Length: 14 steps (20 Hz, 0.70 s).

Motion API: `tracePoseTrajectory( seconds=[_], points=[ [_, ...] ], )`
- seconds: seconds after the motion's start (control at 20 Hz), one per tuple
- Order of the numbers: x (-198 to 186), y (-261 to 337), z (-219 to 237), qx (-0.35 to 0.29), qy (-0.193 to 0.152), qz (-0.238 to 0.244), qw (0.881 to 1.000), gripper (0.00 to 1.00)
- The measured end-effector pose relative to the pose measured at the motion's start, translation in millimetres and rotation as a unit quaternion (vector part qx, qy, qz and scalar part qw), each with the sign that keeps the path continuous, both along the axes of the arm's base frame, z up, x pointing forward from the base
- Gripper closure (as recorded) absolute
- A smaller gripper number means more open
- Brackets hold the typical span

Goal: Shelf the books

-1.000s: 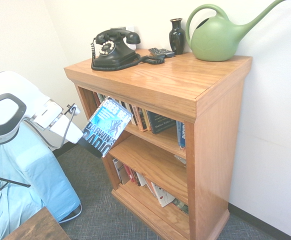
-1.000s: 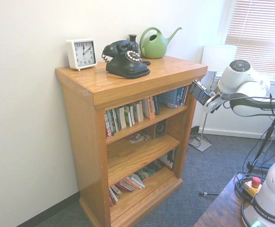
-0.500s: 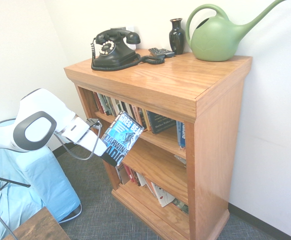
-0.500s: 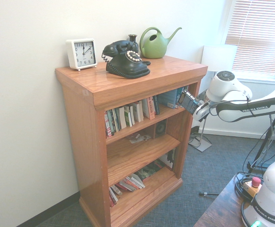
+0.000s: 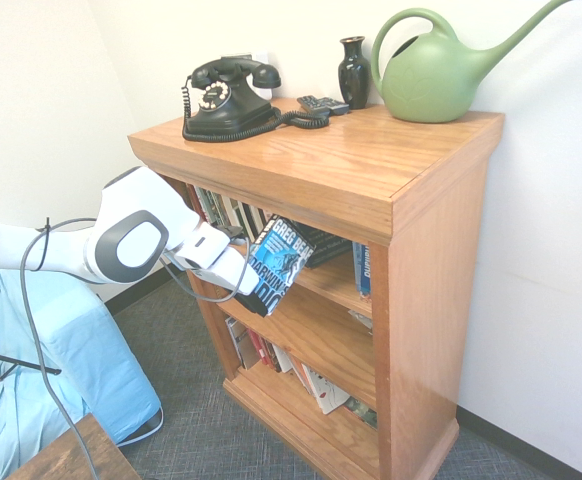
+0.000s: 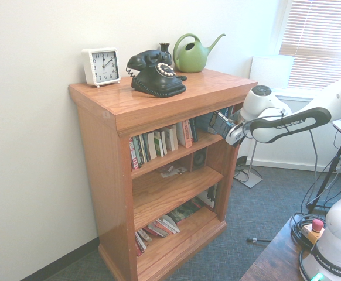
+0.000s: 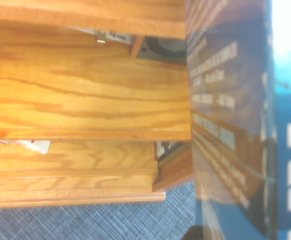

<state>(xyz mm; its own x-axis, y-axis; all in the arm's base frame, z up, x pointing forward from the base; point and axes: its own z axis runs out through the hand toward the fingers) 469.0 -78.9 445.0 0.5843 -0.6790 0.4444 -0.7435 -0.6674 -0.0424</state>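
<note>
The paperback book [image 5: 282, 262], its blue-and-white cover reading "GREG BEAR" above a dark lower part, is hanging tilted at the open front of the wooden bookcase [image 5: 441, 300], level with the top shelf and partly under the thick overhanging top. Its upper edge is leaning in toward the row of thin books [image 5: 233, 214] standing on that shelf, and its lower corner is sitting over the front edge of the shelf board. In the second exterior view the book [image 6: 220, 123] is showing at the right end of the top shelf opening, beside the bookcase [image 6: 106, 175] side panel. The wrist view is showing the book's glossy cover [image 7: 235, 125] close up next to the wood-grain shelf boards [image 7: 85, 95].

The gripper [image 5: 252, 292] is clenching the book by its lower end, with the white arm reaching in from the left in the first exterior view.

On the bookcase top, a black rotary telephone [image 5: 226, 98], a dark vase [image 5: 353, 71] and a green watering can [image 5: 439, 68] are standing, and a white clock [image 6: 101, 66] is standing at the far end. More books [image 5: 316, 385] are leaning on the bottom shelf.
</note>
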Motion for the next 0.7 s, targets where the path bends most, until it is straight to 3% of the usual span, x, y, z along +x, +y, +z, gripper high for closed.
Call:
tracePoseTrajectory(
  seconds=[0.7],
  points=[
    [45,-10,-33,-0.032,-0.005,0.029,0.999,1.0]
  ],
)
